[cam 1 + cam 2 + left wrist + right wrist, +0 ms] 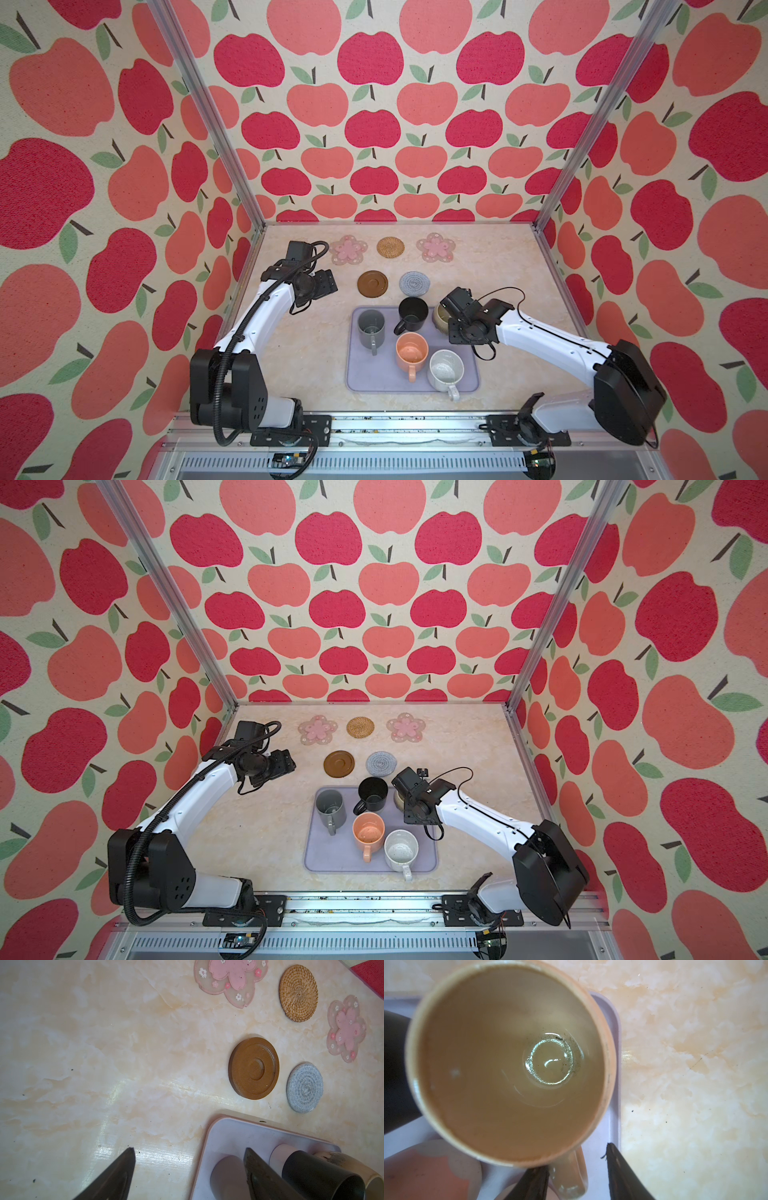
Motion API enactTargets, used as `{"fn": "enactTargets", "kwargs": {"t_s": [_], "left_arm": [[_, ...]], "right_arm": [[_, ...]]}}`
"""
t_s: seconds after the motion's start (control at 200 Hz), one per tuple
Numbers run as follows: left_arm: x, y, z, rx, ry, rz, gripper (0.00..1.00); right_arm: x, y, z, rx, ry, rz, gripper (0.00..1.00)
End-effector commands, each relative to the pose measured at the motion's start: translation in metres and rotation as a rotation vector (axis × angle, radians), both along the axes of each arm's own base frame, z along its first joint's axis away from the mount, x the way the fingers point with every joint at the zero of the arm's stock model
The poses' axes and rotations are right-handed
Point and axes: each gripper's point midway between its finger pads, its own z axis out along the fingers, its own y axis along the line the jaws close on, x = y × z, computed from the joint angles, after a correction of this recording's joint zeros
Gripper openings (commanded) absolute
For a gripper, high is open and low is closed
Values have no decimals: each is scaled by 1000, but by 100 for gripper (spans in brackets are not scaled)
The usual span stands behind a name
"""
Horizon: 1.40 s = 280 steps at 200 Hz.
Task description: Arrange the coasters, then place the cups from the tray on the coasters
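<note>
Red and coral apple-print walls (374,104) fill the top and both sides. Aluminium posts (203,108) mark the corners. An evenly lit cream marbled surface (291,353) lies lower centre.

Cream marble-look tabletop (291,365), few dark specks on surface. Apple-print fabric walls (374,124) on three sides. Slanted aluminium posts (199,95) at back corners. Metal rail (395,426) along front edge, slotted grille (374,461) below.

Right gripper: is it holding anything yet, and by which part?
Nothing held yet. The right gripper straddles the handle of the rounded beige-olive mug on the lavender tray, with a gap beside one finger.
</note>
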Motion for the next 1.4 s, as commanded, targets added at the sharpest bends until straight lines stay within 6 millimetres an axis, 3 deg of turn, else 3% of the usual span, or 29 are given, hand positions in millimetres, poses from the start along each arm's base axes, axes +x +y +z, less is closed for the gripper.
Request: {"fn": "enactTargets", "kwargs": {"t_s": [0.0,0.215,0.54,0.775,0.916,1.396], "left_arm": [[-2,0,-1,-24,3,17,84],[-5,0,3,-29,-2,25,84],[-12,7,8,-2,-9,40,84],[-13,7,7,0,-6,45,84],[-14,8,7,2,-2,46,84],[-5,9,5,-1,2,49,83]], "right_arm": [[4,7,2,36,-16,53,46],[3,19,-8,59,24,123,42],[1,24,-17,80,39,147,28],[1,25,-19,73,54,160,14],[2,23,-16,67,42,159,0],[19,22,13,22,-32,198,0]]}}
